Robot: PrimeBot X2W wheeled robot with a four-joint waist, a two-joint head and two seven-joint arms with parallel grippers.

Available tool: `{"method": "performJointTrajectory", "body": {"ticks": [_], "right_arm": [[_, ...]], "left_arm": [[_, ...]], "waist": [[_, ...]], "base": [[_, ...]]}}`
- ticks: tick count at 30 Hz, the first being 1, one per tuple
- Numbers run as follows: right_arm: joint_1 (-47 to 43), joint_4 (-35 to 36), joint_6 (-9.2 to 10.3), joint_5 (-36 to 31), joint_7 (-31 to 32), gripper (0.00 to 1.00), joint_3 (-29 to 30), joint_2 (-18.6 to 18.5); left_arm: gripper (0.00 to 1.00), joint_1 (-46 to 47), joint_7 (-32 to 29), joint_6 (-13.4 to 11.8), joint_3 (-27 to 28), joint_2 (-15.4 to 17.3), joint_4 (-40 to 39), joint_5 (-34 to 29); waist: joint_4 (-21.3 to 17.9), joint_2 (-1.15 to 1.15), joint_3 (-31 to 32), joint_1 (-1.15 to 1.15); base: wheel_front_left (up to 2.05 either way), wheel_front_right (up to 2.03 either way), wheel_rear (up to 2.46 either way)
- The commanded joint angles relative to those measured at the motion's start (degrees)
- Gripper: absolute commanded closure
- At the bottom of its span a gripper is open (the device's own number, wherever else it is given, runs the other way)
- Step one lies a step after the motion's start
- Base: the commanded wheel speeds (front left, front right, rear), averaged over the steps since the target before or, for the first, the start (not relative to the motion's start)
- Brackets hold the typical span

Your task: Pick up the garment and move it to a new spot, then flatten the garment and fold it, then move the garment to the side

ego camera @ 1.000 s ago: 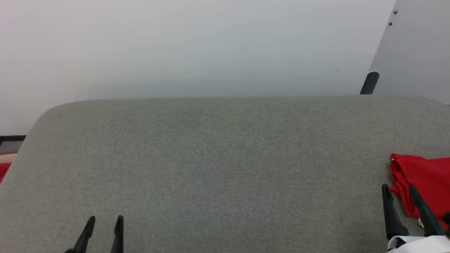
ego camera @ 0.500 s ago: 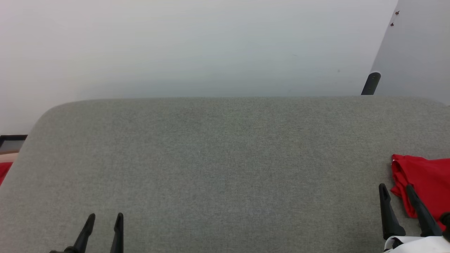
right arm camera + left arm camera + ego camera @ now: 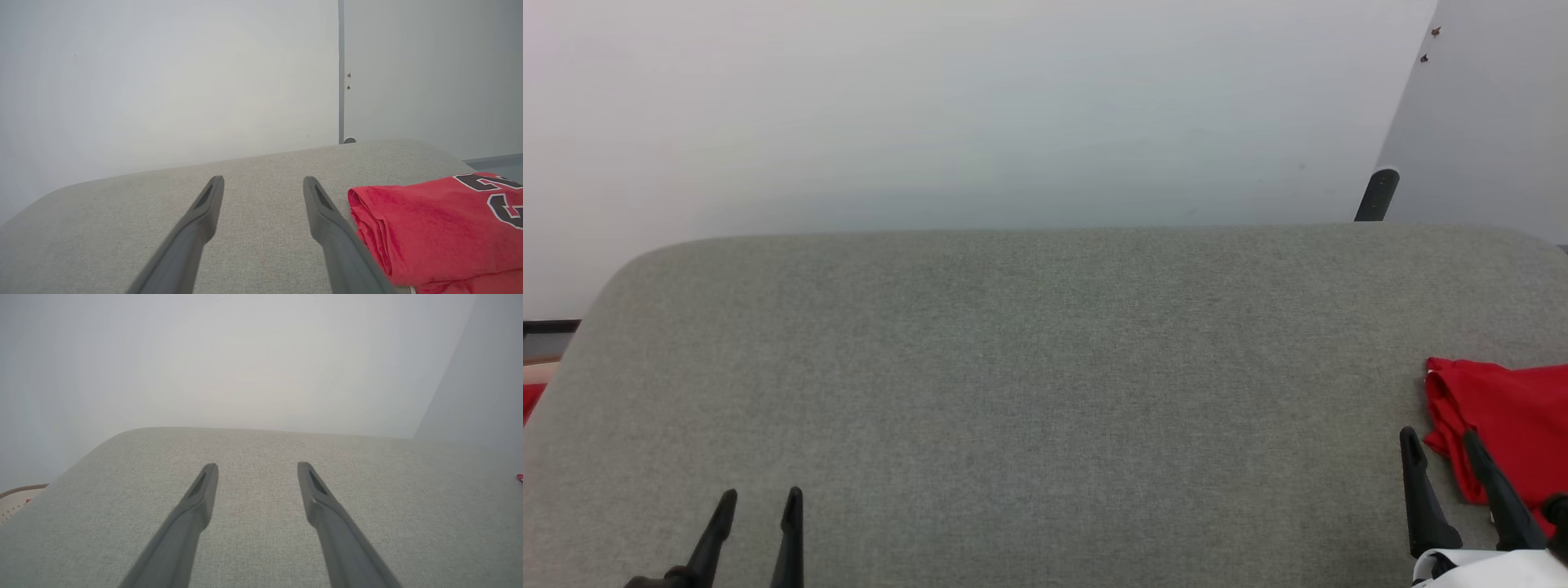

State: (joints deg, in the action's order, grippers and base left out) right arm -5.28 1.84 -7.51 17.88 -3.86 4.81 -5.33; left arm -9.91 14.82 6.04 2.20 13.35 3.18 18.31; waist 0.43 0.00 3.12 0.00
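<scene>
The garment (image 3: 1511, 425), a red jersey, lies folded at the right edge of the grey fabric table (image 3: 1045, 384). In the right wrist view the garment (image 3: 437, 228) shows stacked folds on its left side and black white-outlined numbers at the far right. My right gripper (image 3: 1437, 437) stands open just left of the garment's folded edge, its right finger overlapping the cloth in the head view, nothing between the jaws. The right gripper (image 3: 263, 181) hovers well above the table. My left gripper (image 3: 761, 496) is open at the lower left, far from the garment; the left gripper (image 3: 257, 467) is empty.
A pale wall (image 3: 980, 106) rises behind the table's rounded far edge. A dark post (image 3: 1376, 196) stands at the back right beside a grey panel (image 3: 1494, 122). A red patch (image 3: 529, 400) shows off the table's left side.
Both grippers stay open and nearly still. The right gripper has eased slightly left and down in the head view; the whole picture has shifted a little, so the camera moved.
</scene>
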Motion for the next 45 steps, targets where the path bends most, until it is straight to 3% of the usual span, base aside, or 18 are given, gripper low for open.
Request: {"method": "performJointTrajectory", "body": {"ticks": [1,4,5,11,45], "right_arm": [[0.0,0.1,0.04,0.3,-0.1,0.0,-0.2,0.1],[0.1,0.3,0.04,0.2,0.0,0.0,-0.5,0.1],[0.0,0.2,0.0,0.0,0.1,1.0,-0.4,0.0],[-0.3,-2.4,0.0,1.0,0.4,1.0,-0.3,0.5],[4.8,-7.7,0.01,31.0,4.4,1.0,0.5,1.3]], "left_arm": [[0.0,0.1,0.1,-0.2,0.2,0.1,-0.1,0.4],[0.0,0.2,0.2,-0.7,0.4,0.2,-0.3,-0.4],[1.0,0.0,0.1,-0.7,0.4,0.1,-0.2,-0.4],[1.0,-0.5,-0.6,-0.6,0.0,-1.4,2.1,0.9],[1.0,6.4,-9.0,0.3,1.8,-5.0,5.6,30.6]], "waist": [[-0.1,0.0,0.0,0.0],[-0.3,0.0,-0.1,0.0],[-0.3,0.0,-0.1,0.0],[-0.3,0.0,-0.1,0.0],[-0.3,0.0,-1.0,0.0]], "base": [[0.0,0.0,0.0],[0.0,0.0,0.0],[0.0,0.0,0.0],[0.0,0.0,0.0],[0.0,0.0,0.0]]}}
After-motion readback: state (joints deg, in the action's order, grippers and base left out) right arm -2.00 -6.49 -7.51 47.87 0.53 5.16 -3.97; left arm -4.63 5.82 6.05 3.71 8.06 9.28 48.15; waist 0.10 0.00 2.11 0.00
